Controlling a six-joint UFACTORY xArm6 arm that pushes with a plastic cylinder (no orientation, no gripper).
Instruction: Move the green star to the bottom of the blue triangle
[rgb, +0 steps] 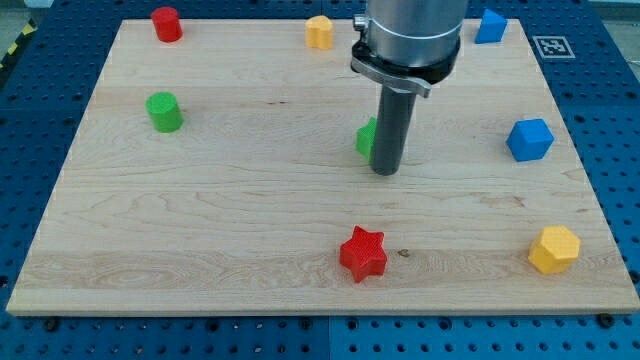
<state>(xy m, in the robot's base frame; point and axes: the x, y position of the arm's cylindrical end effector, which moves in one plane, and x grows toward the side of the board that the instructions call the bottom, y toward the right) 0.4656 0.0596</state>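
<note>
The green star lies near the middle of the wooden board, mostly hidden behind my rod; only its left edge shows. My tip rests on the board touching or just in front of the star, at its right and lower side. A blue block, which looks like the triangle, sits at the view's top right, near the board's top edge, well up and right of the star. The arm's grey body hides the board between them.
A blue cube-like block sits at the right edge. A yellow hexagon is at the bottom right, a red star at bottom centre. A green cylinder, a red cylinder and a yellow block are also on the board.
</note>
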